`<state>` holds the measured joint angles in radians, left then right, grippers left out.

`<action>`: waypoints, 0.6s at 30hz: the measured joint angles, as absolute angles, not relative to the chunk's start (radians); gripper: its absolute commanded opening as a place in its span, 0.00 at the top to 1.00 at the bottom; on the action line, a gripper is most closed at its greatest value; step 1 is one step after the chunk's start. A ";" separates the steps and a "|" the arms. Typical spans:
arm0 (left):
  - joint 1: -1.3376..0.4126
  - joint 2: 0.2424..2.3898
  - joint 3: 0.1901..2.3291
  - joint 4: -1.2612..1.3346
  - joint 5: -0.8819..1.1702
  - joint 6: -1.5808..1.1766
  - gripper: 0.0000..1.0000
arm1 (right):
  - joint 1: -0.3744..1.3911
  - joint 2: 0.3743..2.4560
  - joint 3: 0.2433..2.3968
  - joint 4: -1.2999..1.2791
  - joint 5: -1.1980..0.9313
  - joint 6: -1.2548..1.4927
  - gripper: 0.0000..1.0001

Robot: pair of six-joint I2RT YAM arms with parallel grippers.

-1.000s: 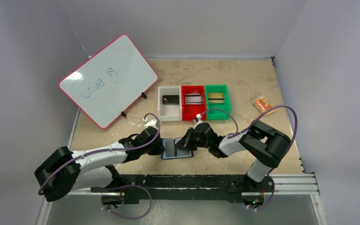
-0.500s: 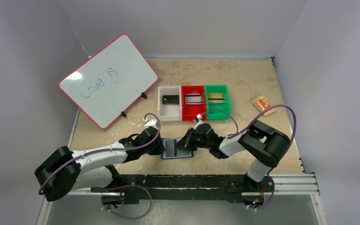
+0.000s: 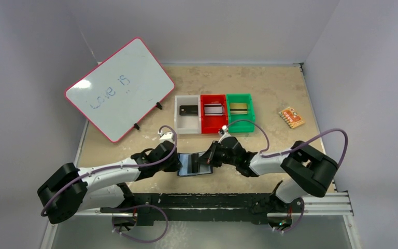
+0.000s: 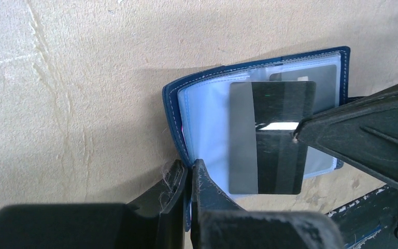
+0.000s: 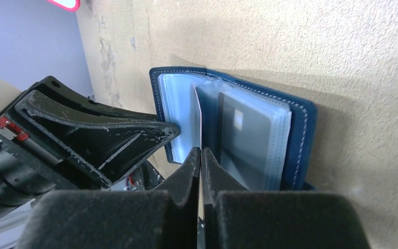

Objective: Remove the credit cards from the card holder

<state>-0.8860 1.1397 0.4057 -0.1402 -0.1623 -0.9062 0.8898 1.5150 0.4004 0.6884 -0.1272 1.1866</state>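
The navy-blue card holder (image 3: 186, 167) lies open on the table between my two arms, its pale blue plastic sleeves (image 4: 207, 119) showing. My left gripper (image 4: 188, 167) is shut on the holder's left cover edge. My right gripper (image 5: 200, 151) is shut on a dark credit card (image 4: 274, 155) with a grey stripe, which stands over the open sleeves and reaches past the holder's near edge. Seen edge-on in the right wrist view, the card (image 5: 200, 122) rises from between the fingers. Another grey card (image 5: 249, 135) sits in a sleeve of the card holder (image 5: 301, 129).
Three small bins stand behind the holder: white (image 3: 187, 124), red (image 3: 213, 123) and green (image 3: 240, 123), each with a card inside. A pink-rimmed whiteboard (image 3: 119, 88) leans at the back left. An orange patterned piece (image 3: 290, 116) lies at the right.
The right arm's elbow has swung out to the right and its gripper has drawn back a little with the card. The left arm and the holder have stayed put.
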 measured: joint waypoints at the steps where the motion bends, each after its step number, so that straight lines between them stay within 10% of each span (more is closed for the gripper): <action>1: -0.886 1.137 0.406 -0.142 -0.163 -0.906 1.00 | 0.890 1.502 0.400 0.673 -0.122 1.184 1.00; 12: -0.886 1.056 0.406 -0.186 -0.199 -0.923 0.59 | 0.890 1.314 0.409 0.495 -0.061 1.080 1.00; 18: -0.886 0.945 0.406 -0.207 -0.248 -0.933 0.54 | 0.890 1.252 0.411 0.476 -0.053 0.997 1.00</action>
<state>-0.8860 0.9447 0.4065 -0.2070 -0.2481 -0.9325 0.8898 1.2518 0.4110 0.4763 -0.0528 0.9970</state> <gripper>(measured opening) 0.444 0.004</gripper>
